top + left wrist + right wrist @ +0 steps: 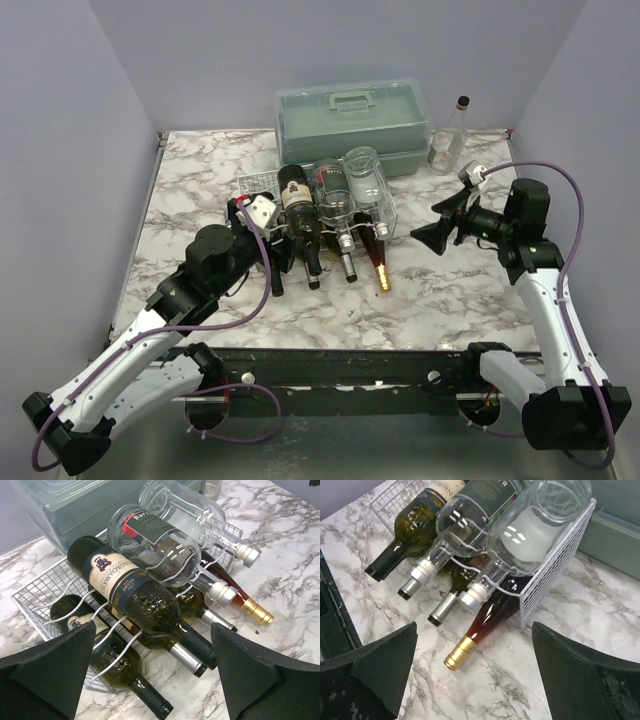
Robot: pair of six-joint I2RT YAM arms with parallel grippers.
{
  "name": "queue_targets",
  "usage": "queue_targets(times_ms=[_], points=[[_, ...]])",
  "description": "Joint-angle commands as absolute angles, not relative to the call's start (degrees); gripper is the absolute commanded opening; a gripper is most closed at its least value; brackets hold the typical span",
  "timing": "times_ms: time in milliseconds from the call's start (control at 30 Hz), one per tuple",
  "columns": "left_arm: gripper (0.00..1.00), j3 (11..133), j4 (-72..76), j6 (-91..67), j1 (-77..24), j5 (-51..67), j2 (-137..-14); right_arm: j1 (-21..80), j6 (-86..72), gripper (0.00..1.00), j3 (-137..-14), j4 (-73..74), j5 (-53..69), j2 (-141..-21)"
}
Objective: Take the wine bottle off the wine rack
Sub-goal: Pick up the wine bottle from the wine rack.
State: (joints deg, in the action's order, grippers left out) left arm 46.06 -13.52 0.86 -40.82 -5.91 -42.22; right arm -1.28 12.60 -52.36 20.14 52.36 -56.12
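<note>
Item 1. My left gripper [152, 630]: fingers spread wide, nothing between them, at the left near corner of the rack.

Item 2. My right gripper [437, 222]: fingers spread wide as well, empty, off the rack's right side and clear of it.

Item 3. White wire wine rack [250, 185], rectangular, with wavy cross wires. It stands mid-surface on the white-and-grey marbled table [190, 165], toward the far edge, just in front of item 8.

Item 4. Dark green glass wine bottle with a cream label [135, 592]. It lies on the rack's upper wires, left of the other upper bottles, neck toward the near edge. In my left wrist view it shows between my fingers, untouched.

Item 5. Clear glass bottle with a dark label and silver cap [155, 540], upper wires, just right of item 4.

Item 6. Clear glass bottle with a white cap [190, 510], upper wires, rightmost.

Item 7. Lower level: a dark green bottle [115, 665] at the left, an amber bottle with a gold cap [485, 617] at the right, silver-capped necks between them.

Item 8. Grey-green plastic case with a handle [350, 118], far edge.

Item 9. Clear glass bottle, upright [448, 140], just right of the case.
</note>
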Motion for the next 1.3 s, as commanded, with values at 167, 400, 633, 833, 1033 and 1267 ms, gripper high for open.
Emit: queue_targets(times_ms=[167,400,633,833,1033,1267], points=[[0.99,47.1,-14.5,-1.7,-40.5,-3.3,-41.3,-1.5,9.4,1.0,-43.7,13.1,54.6,-54.7],[0.99,47.5,-14.6,-2.3,-40.5,-1.8,-42.5,-1.5,3.1,1.0,-43.1,8.9,50.7,-56.5],[0.99,47.3,-14.6,-2.1,-40.5,-2.8,-42.6,-0.3,4.2,0.96,-49.7,13.8,47.2,-62.6],[0.99,47.6,-15.1,-1.3,-40.4,-4.1,-43.2,6.7,7.4,0.92,-58.8,22.6,39.1,-67.6],[0.99,47.3,-15.3,-0.6,-40.4,-5.9,-42.4,16.2,6.6,0.91,-63.4,26.1,28.7,-71.2],[0.99,47.5,-15.3,-0.4,-40.4,-5.3,-42.5,21.3,0.7,0.9,-65.4,23.2,17.7,-74.3]])
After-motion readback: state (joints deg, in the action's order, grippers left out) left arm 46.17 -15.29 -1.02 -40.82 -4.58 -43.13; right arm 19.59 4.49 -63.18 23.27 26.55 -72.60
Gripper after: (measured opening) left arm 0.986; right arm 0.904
